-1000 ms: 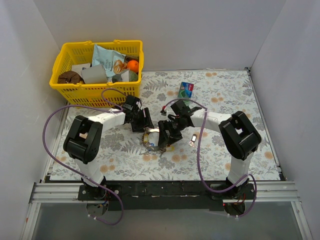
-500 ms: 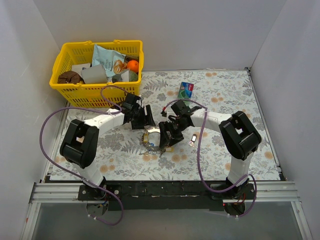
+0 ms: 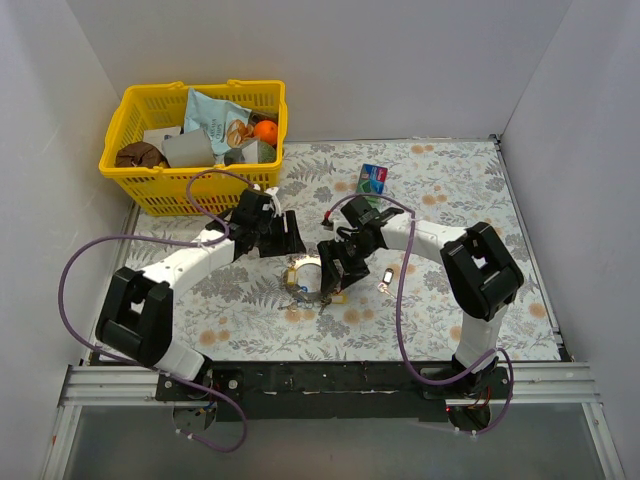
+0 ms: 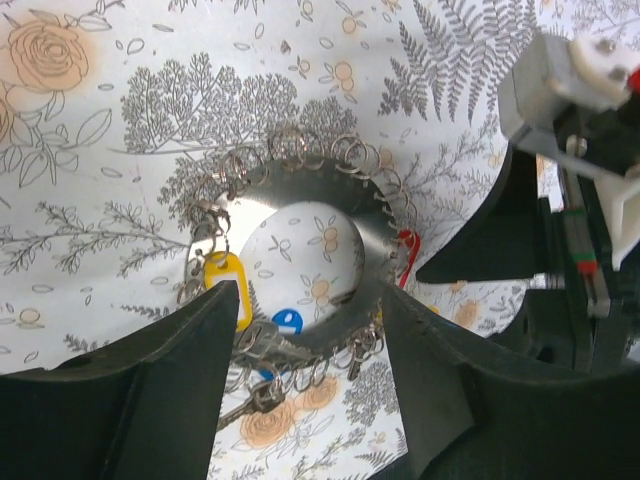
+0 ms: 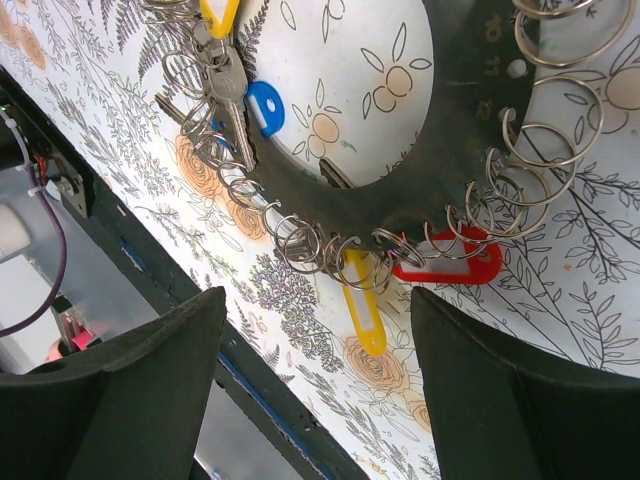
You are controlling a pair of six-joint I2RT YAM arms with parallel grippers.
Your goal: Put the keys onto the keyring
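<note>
Withdrawn from the keyring (image 4: 310,185), the left gripper (image 3: 288,233) is held parted and empty, while the right gripper (image 3: 332,278), spread wide, should be centred squarely over the rim beneath it.

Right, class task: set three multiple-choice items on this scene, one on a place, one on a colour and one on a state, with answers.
1. Where on the table is the basket?
A. far left corner
B. near right corner
C. centre

2. In the right wrist view, what colour is the tag beside the red tag?
A. green
B. yellow
C. black

3. How is the keyring placed?
A. standing on edge
B. lying flat on the table
C. inside the basket

Answers:
1 A: the top view shows the basket at the back left.
2 B: a yellow tag lies next to the red one at the keyring's rim.
3 B: both wrist views show it flat on the table.
</note>
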